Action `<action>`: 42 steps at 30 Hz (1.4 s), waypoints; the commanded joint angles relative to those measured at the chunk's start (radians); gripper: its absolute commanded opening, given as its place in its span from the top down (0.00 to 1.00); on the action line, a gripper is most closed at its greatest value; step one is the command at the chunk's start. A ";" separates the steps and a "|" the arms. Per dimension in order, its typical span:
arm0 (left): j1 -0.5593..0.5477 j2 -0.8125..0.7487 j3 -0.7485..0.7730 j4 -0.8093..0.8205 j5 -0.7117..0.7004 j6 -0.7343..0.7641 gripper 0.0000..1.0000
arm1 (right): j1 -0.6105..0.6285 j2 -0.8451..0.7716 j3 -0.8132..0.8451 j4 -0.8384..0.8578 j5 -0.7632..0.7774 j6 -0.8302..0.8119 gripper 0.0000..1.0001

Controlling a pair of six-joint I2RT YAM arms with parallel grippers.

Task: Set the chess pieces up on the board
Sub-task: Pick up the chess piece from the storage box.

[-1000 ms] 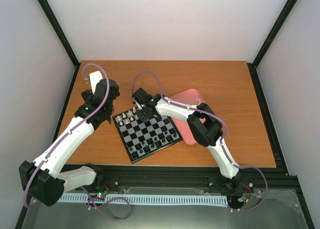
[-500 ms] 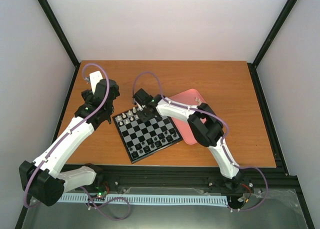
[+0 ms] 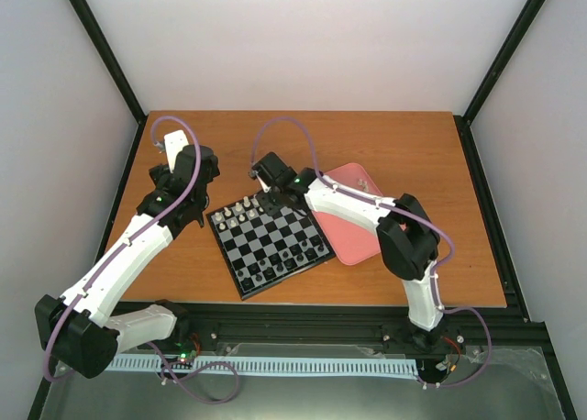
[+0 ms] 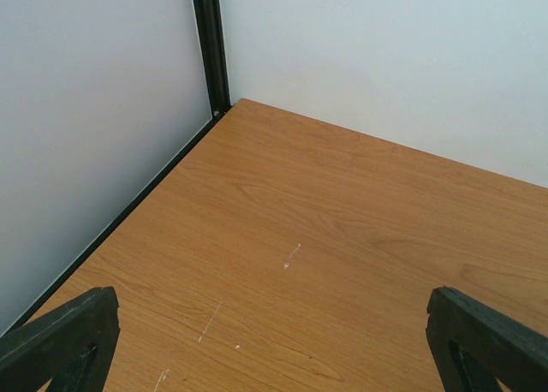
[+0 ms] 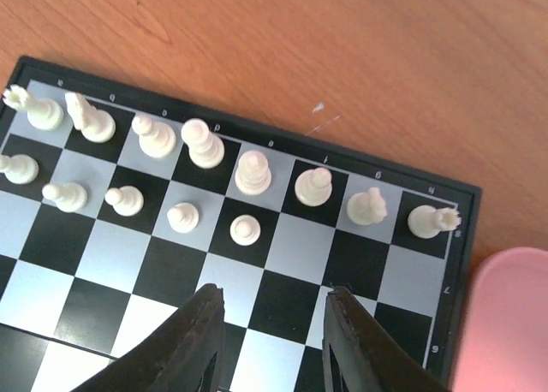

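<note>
Pawn placement is judged to be in hand: on the board (image 5: 282,255) the white back rank (image 5: 254,171) is filled and five pawns (image 5: 246,229) stand before it, three squares unfilled. The right fingers (image 5: 201,332) are held apart and empty above the board, the left fingers (image 4: 64,341) apart over the table (image 4: 342,221). Another pawn is likely to be fetched next.

**Top external:** fixed, high on the near side, looking down and forward. Distant, it takes in the whole desk (image 3: 413,145).

**Left wrist:** nearer the desk, angled obliquely toward its far left corner and the two walls. It shares bare wood, the two walls and the black corner post with the top view.

**Right wrist:** close, looking steeply down on the board (image 5: 295,238) at its far rows. It shares that board edge and a corner of the pink tray (image 5: 509,323) with the top view.
</note>
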 commanded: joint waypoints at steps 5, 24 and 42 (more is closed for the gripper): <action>0.007 -0.020 0.018 -0.004 -0.005 -0.017 0.00 | 0.009 -0.007 -0.009 0.018 0.087 0.018 0.67; 0.006 0.013 0.028 0.006 0.013 -0.017 0.00 | -0.396 -0.116 -0.329 0.118 0.285 0.182 0.61; 0.006 0.056 0.047 0.005 -0.003 -0.012 0.00 | -0.509 0.002 -0.251 0.136 0.266 0.128 0.62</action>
